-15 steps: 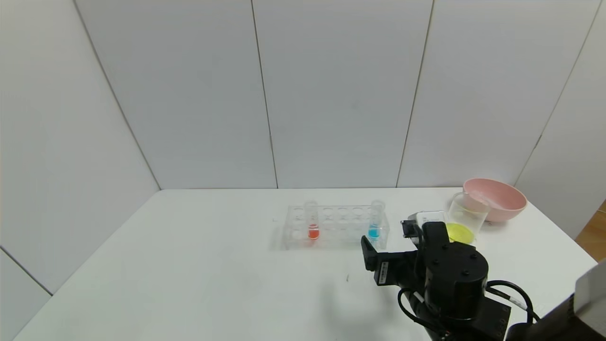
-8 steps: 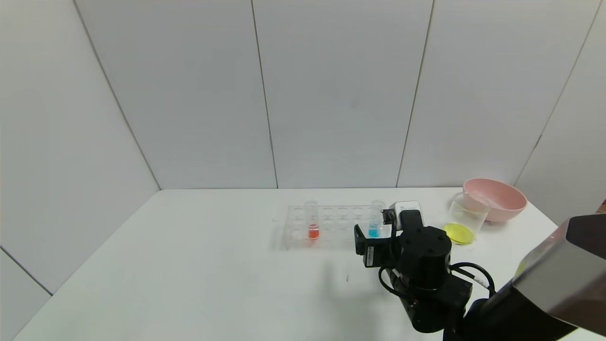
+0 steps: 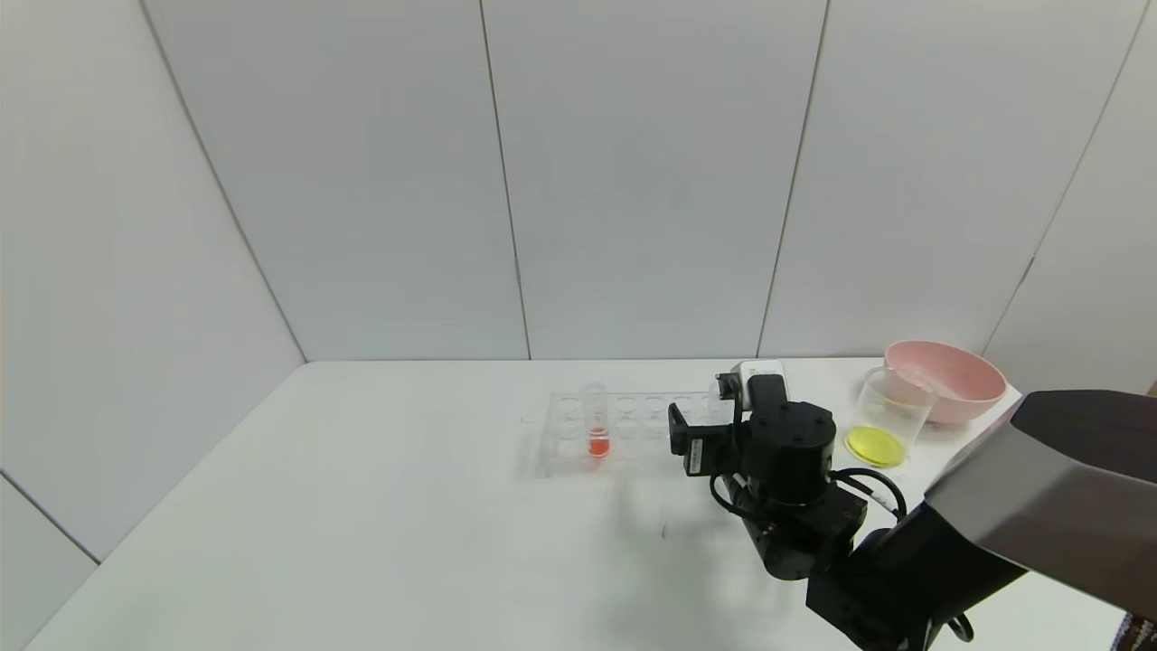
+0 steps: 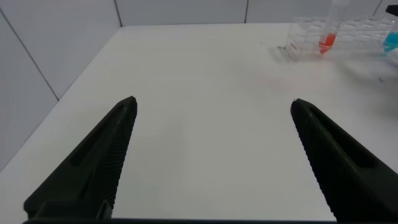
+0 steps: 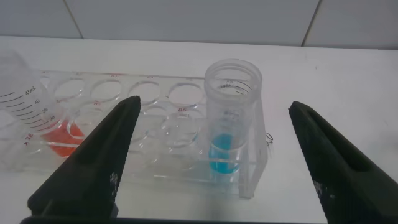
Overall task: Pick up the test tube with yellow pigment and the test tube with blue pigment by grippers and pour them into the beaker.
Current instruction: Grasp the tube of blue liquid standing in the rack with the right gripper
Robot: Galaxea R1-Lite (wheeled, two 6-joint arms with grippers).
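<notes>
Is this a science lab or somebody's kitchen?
It looks most like a small science lab setup. A clear rack holds a test tube with blue pigment and another with orange-red liquid, and a beaker with yellow liquid stands on a plain white table with bare grey walls.

Blue-pigment test tube (image 5: 231, 118) upright in rack's end hole, beaker (image 3: 889, 415) holding yellow liquid

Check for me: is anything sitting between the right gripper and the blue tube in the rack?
Nothing visible. In the right wrist view the test tube with blue pigment stands upright in the clear rack, framed between the open fingers of the right gripper. The tube with orange-red liquid stands well off to one side.
</notes>
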